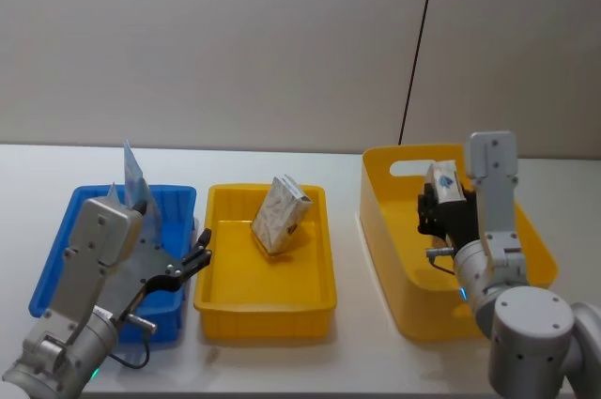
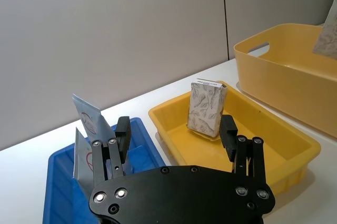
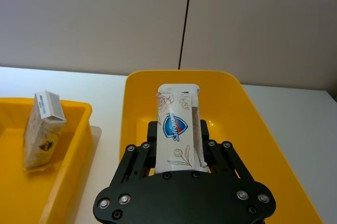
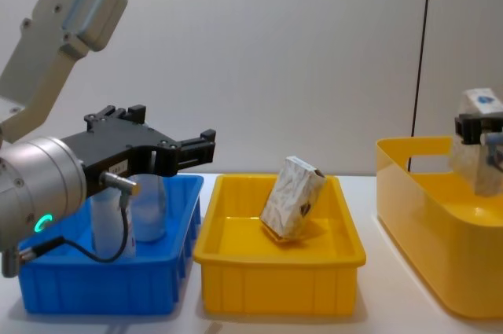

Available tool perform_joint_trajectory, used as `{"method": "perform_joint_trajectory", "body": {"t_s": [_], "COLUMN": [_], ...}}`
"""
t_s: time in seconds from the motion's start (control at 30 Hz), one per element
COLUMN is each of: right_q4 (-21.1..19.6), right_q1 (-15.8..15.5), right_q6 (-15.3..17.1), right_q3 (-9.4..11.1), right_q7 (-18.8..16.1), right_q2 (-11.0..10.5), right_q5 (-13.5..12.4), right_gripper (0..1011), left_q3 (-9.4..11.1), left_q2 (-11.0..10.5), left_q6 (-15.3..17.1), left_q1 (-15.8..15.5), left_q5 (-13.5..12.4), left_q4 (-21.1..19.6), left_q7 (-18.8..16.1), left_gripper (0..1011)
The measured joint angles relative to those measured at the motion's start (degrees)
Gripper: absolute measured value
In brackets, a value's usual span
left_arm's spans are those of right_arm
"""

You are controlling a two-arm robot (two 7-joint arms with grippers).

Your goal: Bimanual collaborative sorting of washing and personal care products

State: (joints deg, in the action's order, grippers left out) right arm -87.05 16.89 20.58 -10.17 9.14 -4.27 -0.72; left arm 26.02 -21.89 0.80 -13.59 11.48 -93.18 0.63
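Note:
A light-blue squeeze tube (image 1: 134, 178) (image 2: 89, 121) stands in the blue bin (image 1: 56, 258) (image 4: 102, 287). My left gripper (image 1: 192, 263) (image 2: 174, 134) (image 4: 200, 145) hovers open over that bin's front right corner, holding nothing. A white grey-patterned pack (image 1: 280, 214) (image 2: 206, 108) (image 4: 292, 196) leans tilted in the middle yellow tray (image 1: 263, 300) (image 4: 275, 279). My right gripper (image 1: 441, 207) (image 3: 178, 147) (image 4: 481, 128) is shut on a smaller blue-marked pack (image 1: 445, 178) (image 3: 178, 124) (image 4: 479, 104), held upright above the deep yellow tub (image 1: 394, 258) (image 3: 137, 108) (image 4: 424, 216).
The three containers sit in a row on a white table (image 1: 282, 361), close to a grey wall. A thin black line (image 1: 418, 42) runs down the wall behind the tub. Narrow gaps separate the bins.

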Motion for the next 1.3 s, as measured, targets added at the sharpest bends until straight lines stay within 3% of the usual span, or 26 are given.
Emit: {"method": "perform_joint_trajectory", "body": {"t_s": [0.63,1.0,1.3], "right_q4": [1.8,0.9,0.5], "right_q1": [0.7,0.3,0.1], "right_q6": [0.6,0.2,0.0], "right_q3": [0.8,0.6,0.5], "right_q7": [-0.9,-1.8,-2.2], "right_q2": [0.0,0.1,0.1], "right_q5": [0.6,0.9,1.0], "right_gripper": [971,1004,1004], "left_q3": [0.0,-0.1,-1.4], "left_q2": [0.0,0.1,0.6], "left_q6": [0.0,0.1,1.9], "left_q1": [0.0,0.2,1.1], "left_q5": [0.0,-0.3,-1.9], "left_q4": [0.0,-0.1,-1.0], "left_q7": [0.0,-0.4,-3.8], "left_gripper": [1001,1001,1001]}}
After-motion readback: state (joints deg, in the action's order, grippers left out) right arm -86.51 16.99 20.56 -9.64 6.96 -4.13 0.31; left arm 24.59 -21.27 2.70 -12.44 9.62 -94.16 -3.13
